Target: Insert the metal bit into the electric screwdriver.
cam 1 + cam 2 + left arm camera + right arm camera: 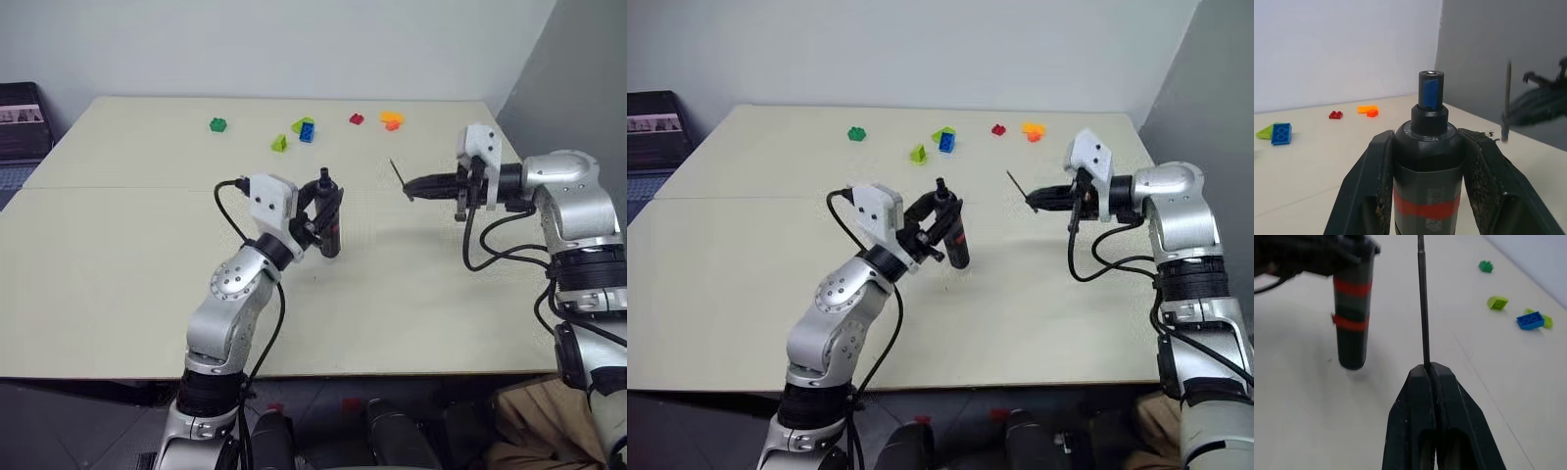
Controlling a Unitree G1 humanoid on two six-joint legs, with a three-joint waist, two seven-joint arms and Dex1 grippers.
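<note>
bit (398, 176) pinched at its lower end in the right gripper (410, 188), sticking up and toward the far left from the fingertips, thin and grey, well above the table (118, 284). in the right wrist view, seen as a straight rod (1423, 303) rising from between the clenched fingers (1413, 406), which meet with no gap. held off to the right of the screwdriver (331, 223), apart from it, not touching.

screwdriver clamped in the left gripper (323, 211), upright, narrow end up, butt end hanging just above the table. black body with red bands (1352, 303), chuck opening at the top with a blue patch on its collar (1429, 93). left fingers (1369, 181) pressed on both sides of the body, grasping it firmly.

between the two grippers, bare table. both arms raised over the near half of the table, left near the middle, right toward the right edge.

further back, toy bricks scattered along the far side: green brick (217, 124) at far left, lime wedge (279, 144), blue brick (307, 132) touching another lime piece (299, 124), red brick (357, 119), orange piece (392, 119). all well apart from the grippers. dark object (20, 117) beyond the table's far left corner, against the wall.
</note>
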